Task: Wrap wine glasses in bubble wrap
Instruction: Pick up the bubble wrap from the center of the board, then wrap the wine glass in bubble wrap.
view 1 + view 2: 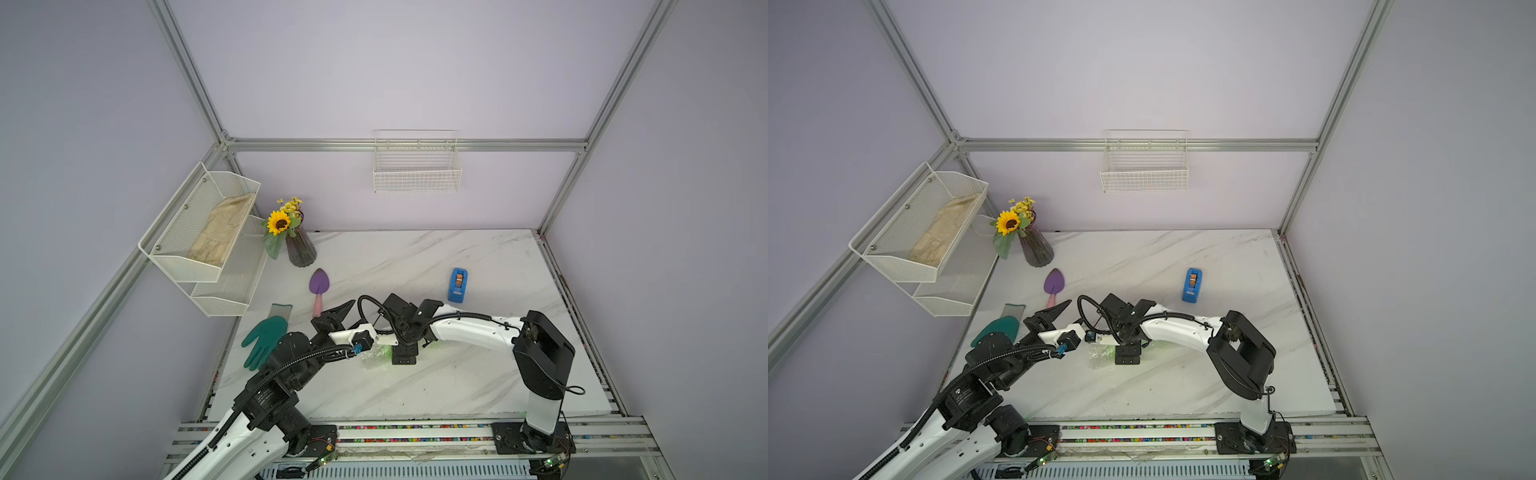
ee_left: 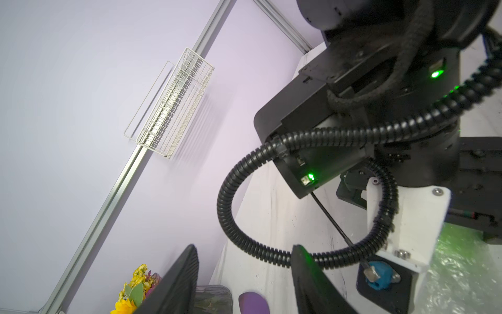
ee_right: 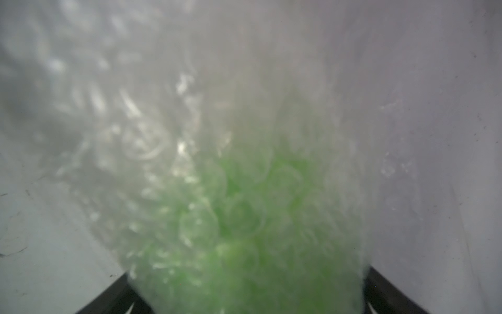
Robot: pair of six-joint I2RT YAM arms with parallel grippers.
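Two arms rise from a rail along the bottom edge of both top views, over a marbled table (image 1: 457,382). Just below frame centre the wrap (image 1: 374,360) sits on the table, bunched round the goblet (image 1: 387,352), whose green shows through the film (most of the bundle is hidden beneath the right arm's wrist). The right gripper (image 3: 247,271) points down onto it. In the right wrist view its two fingers (image 3: 115,296) stand wide apart at the lower corners, with the wrapped goblet filling the gap. Whether they press on the film cannot be told. The left gripper (image 2: 244,248) is left of the bundle and apart from it, angled toward the upper right, its fingers parted with nothing between them. Left of centre lies a teal glove (image 1: 266,340), and above it a purple trowel (image 1: 319,284). Right of centre stands a blue tape dispenser (image 1: 458,284). Farther back, at the table's upper-left corner, a vase (image 1: 300,249) holds a sunflower. A mesh shelf (image 1: 199,224) hangs on the left wall and a wire basket (image 1: 417,166) on the back wall.
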